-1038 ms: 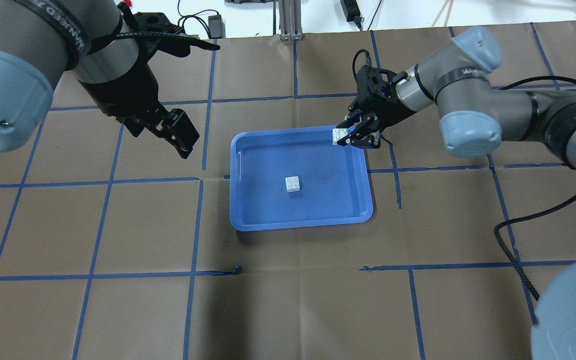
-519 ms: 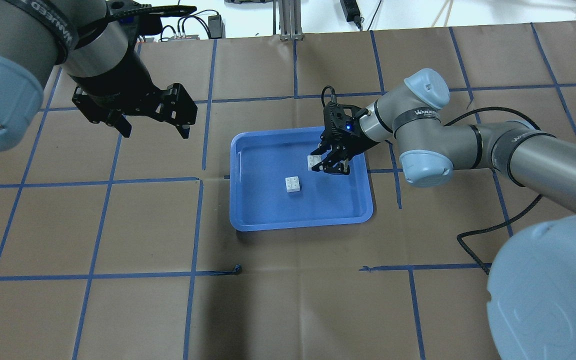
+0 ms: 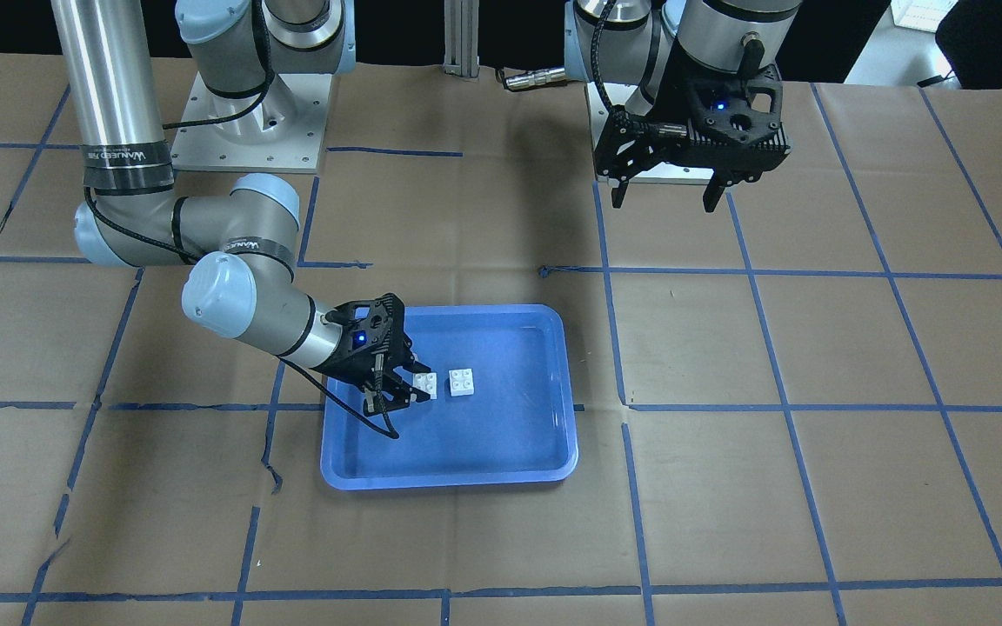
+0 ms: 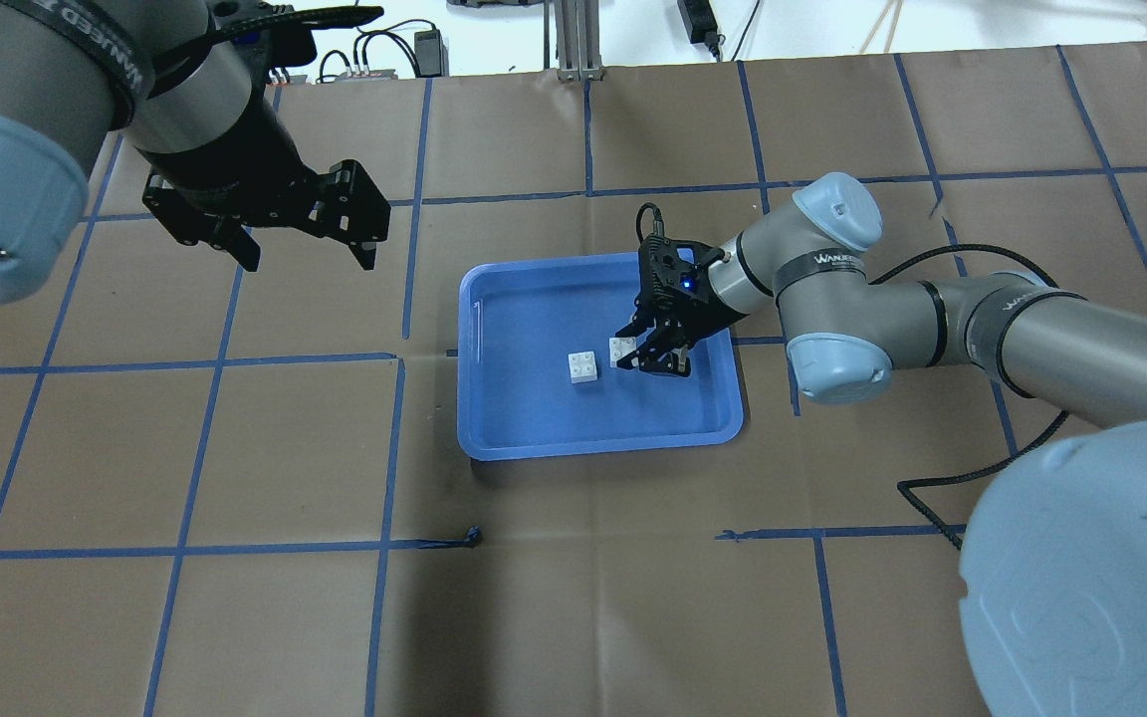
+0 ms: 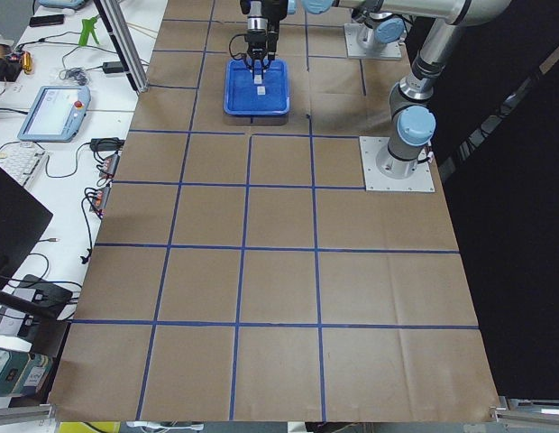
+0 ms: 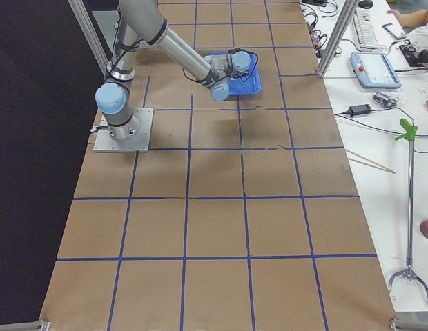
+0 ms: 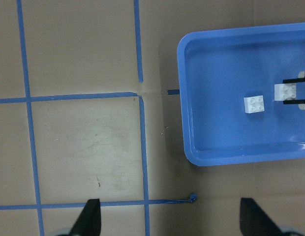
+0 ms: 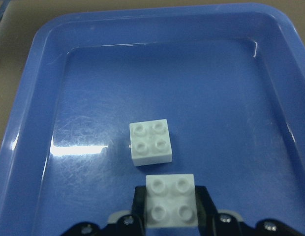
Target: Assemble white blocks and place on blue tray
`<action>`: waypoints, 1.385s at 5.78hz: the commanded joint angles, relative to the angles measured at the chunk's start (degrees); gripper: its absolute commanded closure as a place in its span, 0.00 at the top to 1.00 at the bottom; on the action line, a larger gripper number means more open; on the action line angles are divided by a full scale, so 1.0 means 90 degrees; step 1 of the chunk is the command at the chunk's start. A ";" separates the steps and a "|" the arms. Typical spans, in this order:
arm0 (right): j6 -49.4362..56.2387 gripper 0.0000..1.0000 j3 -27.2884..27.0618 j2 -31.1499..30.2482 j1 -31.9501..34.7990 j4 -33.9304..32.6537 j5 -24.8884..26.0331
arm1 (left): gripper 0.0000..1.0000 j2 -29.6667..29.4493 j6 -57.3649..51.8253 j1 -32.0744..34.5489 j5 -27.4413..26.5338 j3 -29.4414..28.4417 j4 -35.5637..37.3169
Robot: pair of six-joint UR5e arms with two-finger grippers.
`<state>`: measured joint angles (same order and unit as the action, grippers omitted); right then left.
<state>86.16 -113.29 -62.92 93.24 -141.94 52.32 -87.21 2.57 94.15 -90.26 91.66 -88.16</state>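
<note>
- The held white block point(image 8: 169, 201) hangs low over the blue tray point(image 8: 39, 98), just beside the loose white block point(image 8: 151, 142), not above it.
- The right fingers point(image 8: 202, 201) are clamped on its sides; pressing down off-centre would likely miss the studs and send the loose one skidding on slick plastic.
- The left fingers point(image 4: 359, 214) hover spread apart over the table point(image 4: 573, 597), well away, so nothing braces that block.
</note>
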 commanded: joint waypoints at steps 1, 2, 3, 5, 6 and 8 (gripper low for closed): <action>-0.0149 0.28 -0.0097 0.0018 0.0069 -0.0186 -0.0022 | 0.99 -0.0007 -0.0021 -0.0167 0.0039 0.0079 0.0088; -0.0150 0.28 -0.0097 0.0018 0.0215 -0.0224 -0.0032 | 0.99 0.0002 -0.0022 -0.0177 0.0029 0.0069 0.0098; -0.0160 0.28 -0.0097 0.0018 0.0226 -0.0225 -0.0032 | 0.99 0.0012 -0.0022 -0.0178 0.0029 0.0030 0.0098; -0.0247 0.28 -0.0107 0.0028 0.0226 -0.0225 -0.0042 | 0.99 -0.0007 -0.0022 -0.0187 0.0039 -0.0038 0.0088; -0.0248 0.28 -0.0107 0.0028 0.0226 -0.0225 -0.0032 | 0.99 -0.0007 -0.0022 -0.0197 0.0049 -0.0067 0.0098; -0.0470 0.28 -0.0117 0.0047 0.0226 -0.0428 -0.0042 | 0.99 0.0002 -0.0022 -0.0197 0.0039 -0.0087 0.0088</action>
<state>83.14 -114.29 -62.60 95.27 -144.51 51.96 -87.21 2.37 92.38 -89.90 90.98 -87.35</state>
